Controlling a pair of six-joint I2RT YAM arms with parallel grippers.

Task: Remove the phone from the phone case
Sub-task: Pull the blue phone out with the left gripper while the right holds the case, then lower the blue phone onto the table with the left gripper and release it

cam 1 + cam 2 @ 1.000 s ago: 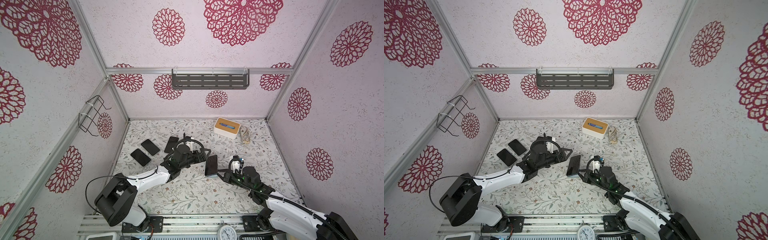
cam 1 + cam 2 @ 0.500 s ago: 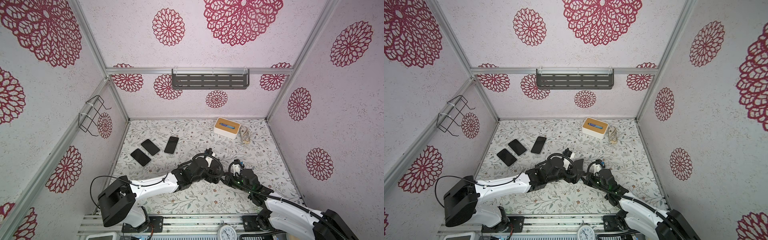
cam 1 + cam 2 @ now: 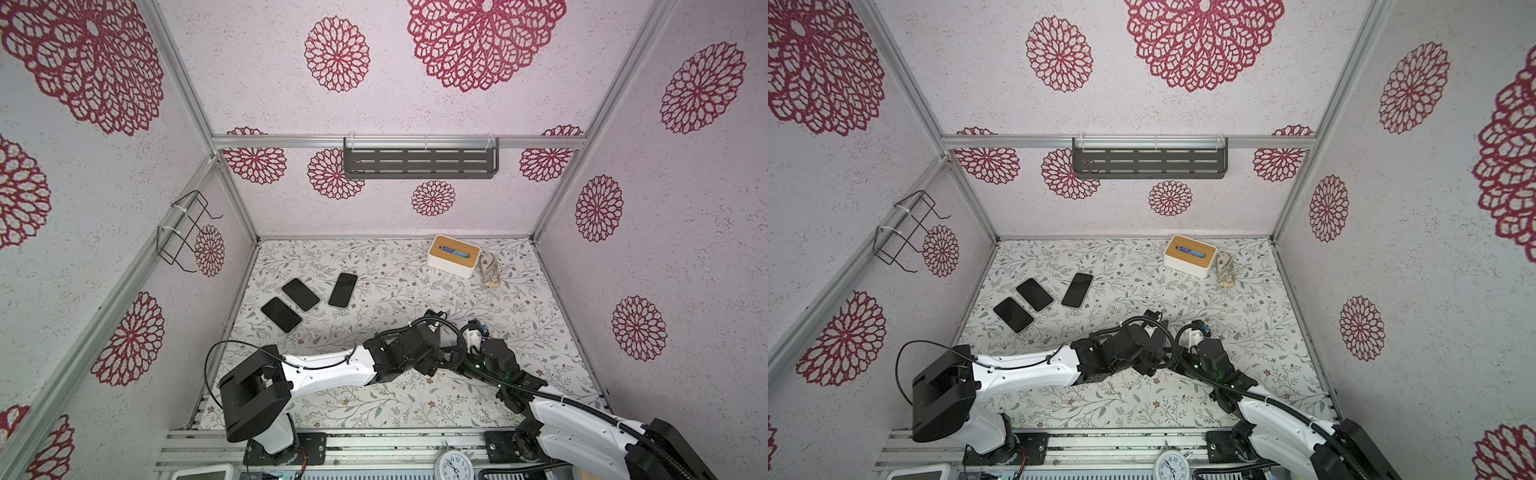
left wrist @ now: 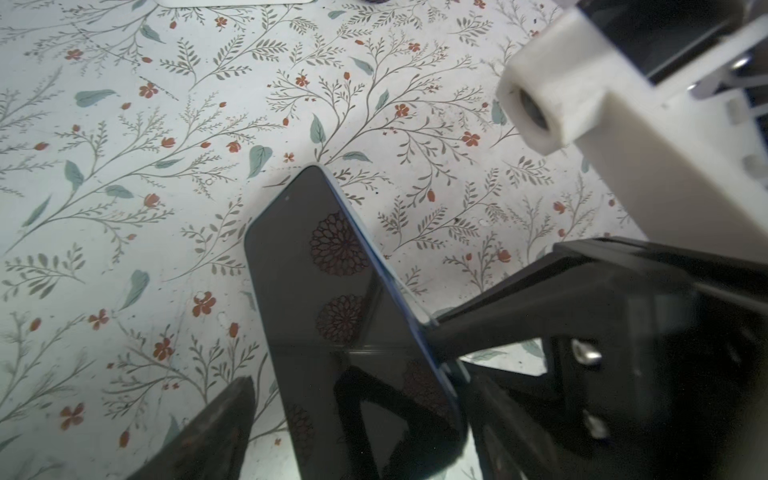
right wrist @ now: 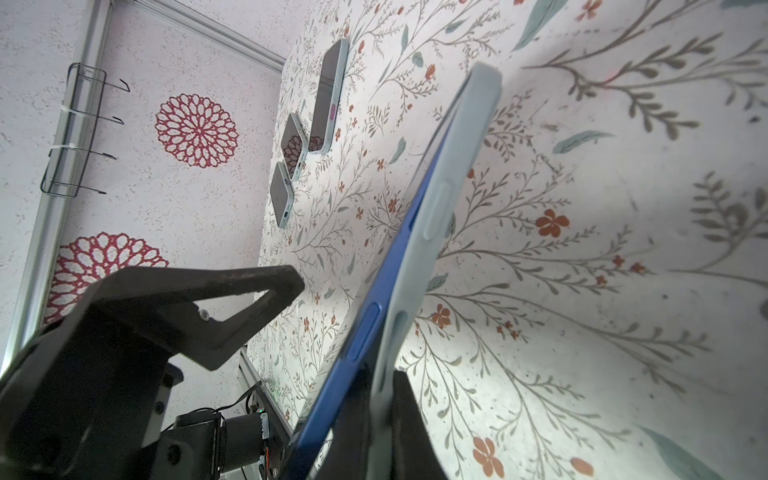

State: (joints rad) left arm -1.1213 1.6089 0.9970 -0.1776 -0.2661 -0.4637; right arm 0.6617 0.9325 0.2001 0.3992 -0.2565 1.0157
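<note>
Right claw [image 5: 380,386]: clamped shut on the lip of the phone case [image 5: 459,158].
Left claw [image 3: 444,358]: spread wide, holding nothing; one finger [image 5: 249,284] stands beside the screen face, apart from it.
Phone [image 4: 324,291]: blue, tilted above the surface [image 4: 166,124]. The end nearest the right claw is parted from the pale case; the far end looks seated.
Position: well apart from the wooden-lidded box [image 3: 454,255], on its near side.
Other phones [image 3: 300,294]: three, flat, left of the box.
Handling: close on the phone's bare edges only, clear of the case wall. Peel steadily away from the held lip, without twisting.
</note>
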